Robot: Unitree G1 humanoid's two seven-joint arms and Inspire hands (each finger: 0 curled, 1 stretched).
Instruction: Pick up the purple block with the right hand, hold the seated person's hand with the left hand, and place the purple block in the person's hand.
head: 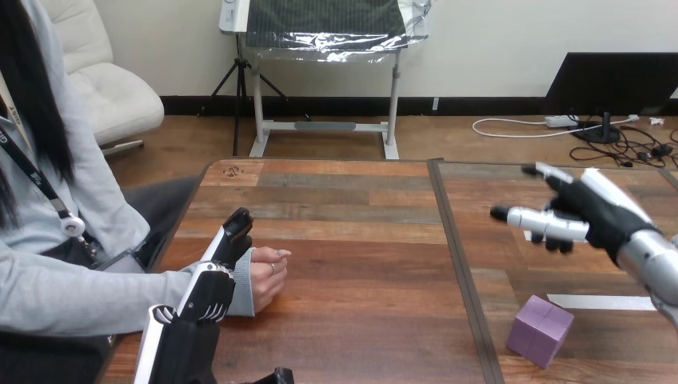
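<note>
The purple block lies on the wooden table near its front right edge. My right hand hovers above and beyond the block, apart from it, open with its fingers stretched toward the left and nothing in it. The person's hand rests on the table at the left, loosely curled. My left hand reaches in from the bottom left, and its straight fingers cross the person's grey-sleeved wrist in my view. I cannot tell whether they touch the sleeve.
A dark seam runs front to back between the two table halves. A strip of white tape lies on the right half just beyond the block. The person's forearm reaches in across the table's left edge.
</note>
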